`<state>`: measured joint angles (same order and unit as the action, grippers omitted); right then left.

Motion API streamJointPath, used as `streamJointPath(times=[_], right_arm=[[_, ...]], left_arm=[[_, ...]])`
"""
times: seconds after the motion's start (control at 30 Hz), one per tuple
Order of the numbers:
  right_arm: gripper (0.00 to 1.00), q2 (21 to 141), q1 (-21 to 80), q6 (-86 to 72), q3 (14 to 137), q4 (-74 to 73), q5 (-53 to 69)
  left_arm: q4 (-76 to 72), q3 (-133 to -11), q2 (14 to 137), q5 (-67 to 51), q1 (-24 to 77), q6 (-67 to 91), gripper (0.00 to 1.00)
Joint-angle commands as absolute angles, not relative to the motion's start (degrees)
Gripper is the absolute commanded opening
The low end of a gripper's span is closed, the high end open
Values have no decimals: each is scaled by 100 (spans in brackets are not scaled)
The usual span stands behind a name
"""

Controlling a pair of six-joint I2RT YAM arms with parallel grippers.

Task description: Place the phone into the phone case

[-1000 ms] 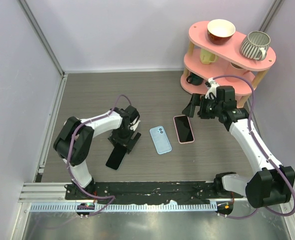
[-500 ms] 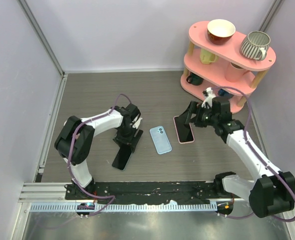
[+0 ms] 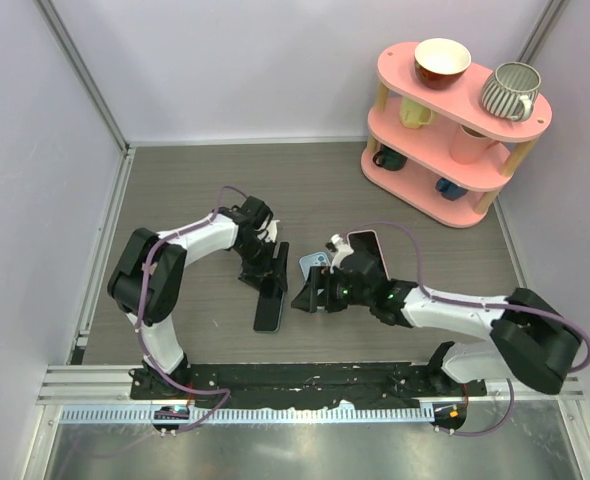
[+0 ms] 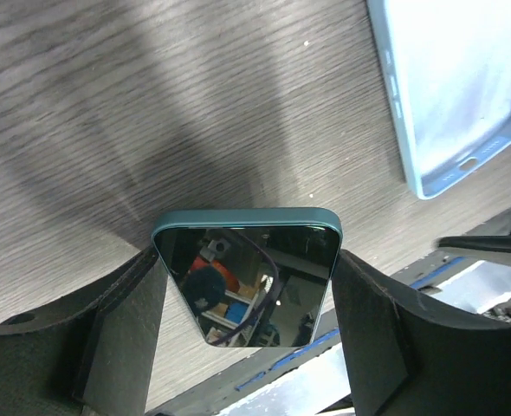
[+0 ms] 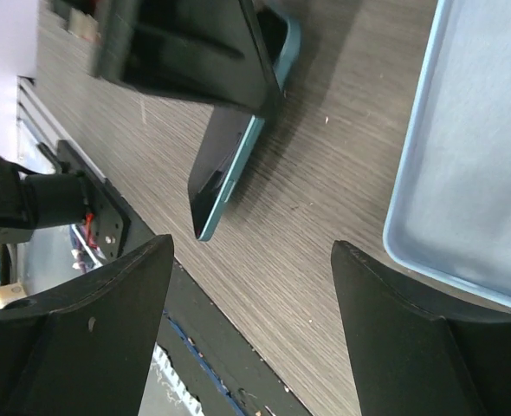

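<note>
While my left gripper (image 3: 265,280) clamps the phone (image 4: 247,269) by its two long edges, one finger (image 4: 117,329) pressed to each side, the phone sits just left of the case (image 4: 450,78), apart from it, its dark glass face turned up. From the right wrist view the phone looks tilted, one end lower than the other; I cannot tell whether that end touches the table (image 3: 195,190).

My right gripper (image 5: 254,247) hangs at the left edge of the case, between it and the phone. Its fingers (image 5: 82,347) are spread wide, with only bare wood grain between them and nothing held.

The case is light blue and lies flat on the table with its hollow side up. In the top view my right arm covers most of it.

Just right of the case lies a second phone (image 3: 367,243) in a pink shell, partly hidden by the same arm.

Well beyond the case, to its far right, stands a pink shelf (image 3: 395,72) bearing a bowl (image 3: 442,62) and a striped mug (image 3: 508,90) on its top tier.
</note>
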<state>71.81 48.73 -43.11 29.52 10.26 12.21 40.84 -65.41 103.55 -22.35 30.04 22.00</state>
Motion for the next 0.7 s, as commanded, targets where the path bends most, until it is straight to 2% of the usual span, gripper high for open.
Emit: streamJointPath(times=[0.0, 0.23, 0.43, 0.47, 0.5, 0.53, 0.67], right_arm=[[79, 7793, 5412, -4948, 3067, 2153, 501], [75, 8542, 5722, -5326, 3146, 2583, 237], [59, 8798, 5739, -5203, 3304, 2716, 167], [50, 8807, 5739, -5168, 3322, 2716, 150], [46, 8798, 5739, -5107, 3366, 2716, 132], [34, 8789, 5739, -5063, 3392, 2707, 123], [6, 8667, 5739, -4852, 3454, 2655, 141]], left_arm=[[3350, -6346, 10424, -2759, 2927, 2382, 48], [3041, -6091, 10336, -3040, 2821, 2636, 46], [2576, -5775, 10266, -3208, 2804, 2962, 46], [2540, -5757, 10240, -3138, 2804, 3032, 45], [2514, -5757, 10231, -3129, 2804, 3058, 45], [2479, -5731, 10230, -3146, 2804, 3119, 45], [2417, -5739, 10125, -3147, 2804, 3260, 47]])
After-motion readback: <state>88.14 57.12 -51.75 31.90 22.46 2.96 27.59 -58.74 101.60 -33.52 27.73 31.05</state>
